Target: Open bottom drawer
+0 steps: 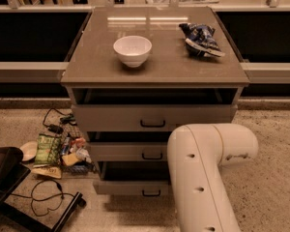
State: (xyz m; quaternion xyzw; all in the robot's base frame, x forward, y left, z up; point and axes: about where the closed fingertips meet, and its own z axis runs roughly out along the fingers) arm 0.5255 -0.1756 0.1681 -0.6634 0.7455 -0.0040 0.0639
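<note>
The grey-beige cabinet point(154, 69) stands in the middle with three drawers. The bottom drawer point(130, 188) is the lowest one, with a shallow flat front and a small black bar handle point(151, 193); its front stands out a little from the cabinet, with a dark gap above it. The middle drawer point(128, 152) and the taller top drawer point(152, 117) are above it. My white arm point(203, 173) rises from the lower edge and covers the right parts of the two lower drawers. The gripper is hidden behind the arm and out of view.
A white bowl point(132, 50) and a blue chip bag point(201, 39) lie on the cabinet top. Snack packets point(55, 151), a cable point(48, 197) and a black stand point(9, 178) lie on the floor to the left. A dark shelf row runs behind the cabinet.
</note>
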